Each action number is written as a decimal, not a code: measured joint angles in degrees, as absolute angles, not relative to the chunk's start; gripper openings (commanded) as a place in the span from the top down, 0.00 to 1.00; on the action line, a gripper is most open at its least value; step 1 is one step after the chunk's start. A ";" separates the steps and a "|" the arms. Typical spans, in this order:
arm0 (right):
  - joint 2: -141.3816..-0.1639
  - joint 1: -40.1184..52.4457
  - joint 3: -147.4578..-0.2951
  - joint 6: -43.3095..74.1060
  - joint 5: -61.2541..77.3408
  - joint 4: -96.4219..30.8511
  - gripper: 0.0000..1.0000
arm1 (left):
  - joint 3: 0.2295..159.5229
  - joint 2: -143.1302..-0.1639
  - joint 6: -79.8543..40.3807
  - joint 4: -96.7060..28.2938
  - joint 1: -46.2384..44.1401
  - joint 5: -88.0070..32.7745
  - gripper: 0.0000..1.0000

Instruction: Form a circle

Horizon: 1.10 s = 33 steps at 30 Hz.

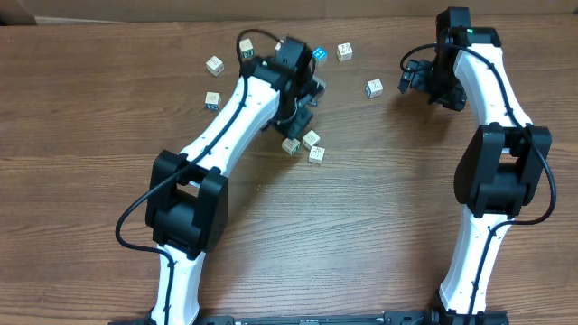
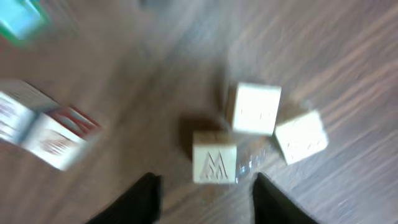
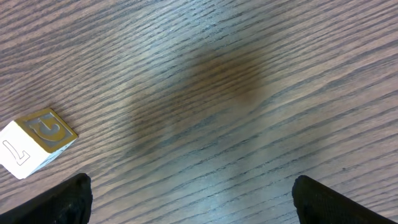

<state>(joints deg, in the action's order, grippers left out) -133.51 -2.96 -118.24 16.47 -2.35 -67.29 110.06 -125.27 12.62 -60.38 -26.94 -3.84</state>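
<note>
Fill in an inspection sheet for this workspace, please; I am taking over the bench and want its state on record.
Surface: wooden table, bare grain, no spills seen.
Job's things: three letter cubes close together in the middle; others scattered along the far side; no circle yet.
Clutter: blue-topped cube beside the left arm's wrist.
Grippers: left gripper open, the M cube just ahead of its fingers, not gripped; right gripper open and empty, a lone cube off to one side.
Cables: black cables run along both arms, clear of the cluster.
Surroundings: pale strip beyond the far edge; cannot tell what it is.
</note>
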 measured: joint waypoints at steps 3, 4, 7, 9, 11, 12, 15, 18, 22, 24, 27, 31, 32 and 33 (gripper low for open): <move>-133.51 -2.96 -118.24 16.51 -2.33 -67.29 0.00 | 111.83 -125.25 9.78 -57.74 -27.03 -3.86 0.94; -133.51 -2.96 -118.24 16.49 -2.33 -67.26 0.00 | 111.87 -125.25 8.82 -56.88 -27.09 -3.86 0.96; -133.51 -2.96 -118.24 16.49 -2.33 -67.26 0.00 | 111.85 -125.27 6.85 -55.46 -27.64 -3.84 0.96; -133.51 -2.96 -118.24 16.51 -2.33 -67.29 0.00 | 111.85 -125.27 5.61 -54.57 -28.18 -3.86 0.96; -133.51 -2.96 -118.24 16.51 -2.31 -67.26 0.00 | 111.85 -125.27 4.32 -53.65 -28.95 -3.86 0.96; -133.51 -2.96 -118.24 16.47 -2.33 -67.29 0.00 | 111.85 -125.27 3.88 -53.17 -29.36 -3.86 0.96; -133.51 -2.96 -118.24 16.51 -2.31 -67.26 0.00 | 111.85 -125.27 2.59 -51.66 -30.83 -3.84 0.96; -133.51 -2.96 -118.24 16.49 -2.33 -67.31 0.00 | 111.85 -125.36 1.52 -50.57 -32.25 -3.81 0.96; -133.51 -2.96 -118.24 16.47 -2.31 -67.29 0.00 | 111.85 -125.82 0.91 -49.58 -33.85 -3.33 0.96; -133.51 -2.96 -118.24 16.47 -2.33 -67.29 0.00 | 111.85 -126.30 0.69 -49.36 -34.35 -2.70 0.96; -133.51 -2.96 -118.24 16.49 -2.33 -67.24 0.00 | 111.85 -127.28 0.27 -49.19 -34.54 -2.11 0.96; -133.51 -2.96 -118.24 16.49 -2.35 -67.26 0.00 | 111.85 -128.77 0.03 -49.10 -34.52 -0.97 0.96; -133.51 -2.96 -118.24 16.49 -2.33 -67.29 0.00 | 111.85 -129.10 -0.12 -49.04 -34.52 -0.64 0.96; -133.51 -2.96 -118.24 16.51 -2.33 -67.29 0.00 | 111.85 -129.43 -0.40 -48.71 -34.52 -0.30 0.96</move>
